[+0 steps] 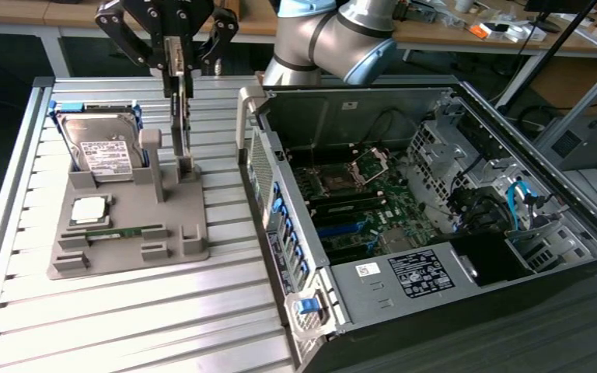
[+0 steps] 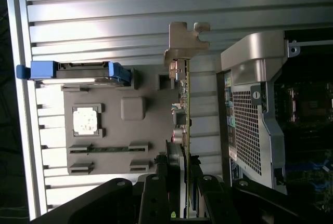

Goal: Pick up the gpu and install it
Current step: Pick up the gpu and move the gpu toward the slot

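The gpu (image 1: pixel 180 116) stands upright on its edge, a thin card seen almost edge-on, at the side of the grey holder (image 1: pixel 184 241) that faces the computer case (image 1: pixel 382 291). Its lower end meets the holder's slot post; whether it is seated there or just clear of it cannot be told. In the wrist view the gpu (image 2: pixel 183 99) runs as a narrow green strip with small components along it, and its bent metal bracket (image 2: pixel 184 39) sits at the end away from the claw (image 2: pixel 182 167).

The claw (image 1: pixel 177 66) hangs straight above the card, its black fingers (image 1: pixel 187 56) drawn in about halfway and pressed on either side of the card's upper edge, so it has hold of the gpu.

The holder lies on the slatted tabletop (image 1: pixel 122 326), toward the edge on the exterior view's left. It also carries a hard drive (image 1: pixel 105 144) with a white label, leaning in blue brackets at its far end, a square processor (image 1: pixel 89 208) in the middle and a narrow memory stick (image 1: pixel 122 231) lying flat nearer the front edge.

The computer case takes up the tabletop's side on the exterior view's right, lying open with its motherboard (image 1: pixel 361 202) exposed. Its perforated rear wall (image 2: pixel 250 125) is just beside the gpu.
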`<move>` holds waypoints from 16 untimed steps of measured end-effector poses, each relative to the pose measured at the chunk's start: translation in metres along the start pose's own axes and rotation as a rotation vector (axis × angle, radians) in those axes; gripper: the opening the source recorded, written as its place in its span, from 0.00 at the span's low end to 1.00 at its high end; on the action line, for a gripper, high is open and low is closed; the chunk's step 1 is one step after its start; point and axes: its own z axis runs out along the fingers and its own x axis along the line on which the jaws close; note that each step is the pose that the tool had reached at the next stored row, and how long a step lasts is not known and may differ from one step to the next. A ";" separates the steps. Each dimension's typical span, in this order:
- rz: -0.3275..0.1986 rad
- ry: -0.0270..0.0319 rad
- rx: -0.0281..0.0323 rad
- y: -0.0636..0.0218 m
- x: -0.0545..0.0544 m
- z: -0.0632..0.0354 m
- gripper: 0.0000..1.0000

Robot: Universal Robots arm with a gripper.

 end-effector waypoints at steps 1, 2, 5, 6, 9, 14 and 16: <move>0.000 0.0000 0.0000 0.0000 0.000 -0.0008 0.27; 0.000 0.0000 0.0000 0.0001 0.000 -0.0018 0.27; 0.000 0.0001 -0.0002 0.0002 0.000 -0.0047 0.27; 0.000 0.0000 -0.0003 0.0002 0.000 -0.0058 0.27; 0.000 0.0001 -0.0008 0.0003 0.000 -0.0097 0.27; 0.000 0.0002 -0.0015 0.0006 0.000 -0.0160 0.27; 0.000 0.0002 -0.0019 0.0007 0.000 -0.0184 0.27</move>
